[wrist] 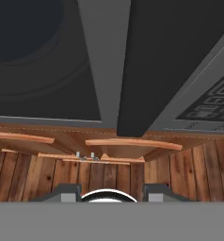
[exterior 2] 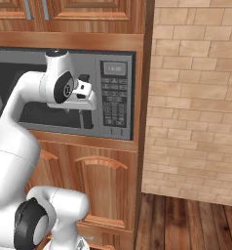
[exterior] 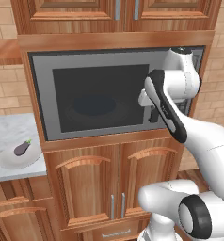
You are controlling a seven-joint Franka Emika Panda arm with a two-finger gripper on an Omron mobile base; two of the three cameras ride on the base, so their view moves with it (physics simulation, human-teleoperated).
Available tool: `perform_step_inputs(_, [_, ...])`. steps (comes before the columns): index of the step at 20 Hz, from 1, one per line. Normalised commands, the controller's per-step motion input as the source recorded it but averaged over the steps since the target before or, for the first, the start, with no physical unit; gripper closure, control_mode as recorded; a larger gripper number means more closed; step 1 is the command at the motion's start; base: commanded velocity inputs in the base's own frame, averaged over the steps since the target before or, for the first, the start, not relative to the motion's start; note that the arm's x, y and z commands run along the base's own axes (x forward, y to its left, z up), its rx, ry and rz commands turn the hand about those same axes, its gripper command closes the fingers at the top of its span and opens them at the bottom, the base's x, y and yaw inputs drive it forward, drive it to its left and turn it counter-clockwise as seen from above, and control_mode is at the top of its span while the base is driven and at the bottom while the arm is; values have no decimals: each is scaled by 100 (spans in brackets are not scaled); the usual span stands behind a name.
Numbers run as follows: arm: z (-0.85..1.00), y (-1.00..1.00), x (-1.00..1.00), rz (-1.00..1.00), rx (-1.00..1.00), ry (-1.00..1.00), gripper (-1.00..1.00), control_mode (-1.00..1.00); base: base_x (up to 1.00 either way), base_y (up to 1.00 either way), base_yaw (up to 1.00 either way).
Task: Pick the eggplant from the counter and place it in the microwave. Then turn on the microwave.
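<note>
Marbled counter (exterior: 10, 127) at far left beside wood cabinets and brick wall, microwave (exterior: 100, 101) built in with door shut, eggplant (exterior: 22, 148) on a plate (exterior: 12, 160) on the counter, well apart from the gripper (exterior: 151, 110), which is at the door handle (wrist: 156, 70), fingers spread apart, holding nothing.

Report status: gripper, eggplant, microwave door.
Gripper at the microwave handle, jaws open. Eggplant on a plate on the counter, untouched. Microwave door shut.

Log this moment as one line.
tool: open, at microwave door handle | door: closed | eggplant: on plate, counter
</note>
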Motion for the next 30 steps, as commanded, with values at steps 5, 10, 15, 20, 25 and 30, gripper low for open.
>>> perform_step_inputs(5, [0,0,-5,0,0,-7,-100,-100,0,0,0])
perform_step_inputs(10, [0,-1,-14,0,0,-31,-100,-100,0,0,0])
perform_step_inputs(15, [0,-5,-9,0,1,-29,-100,-100,0,0,0])
perform_step_inputs(20, [2,-9,1,0,4,-11,-100,-100,0,0,0])
perform_step_inputs(25, [4,-12,6,0,6,0,-100,-100,0,0,0])
perform_step_inputs(30, [4,-8,13,0,7,0,-100,-100,0,0,0])
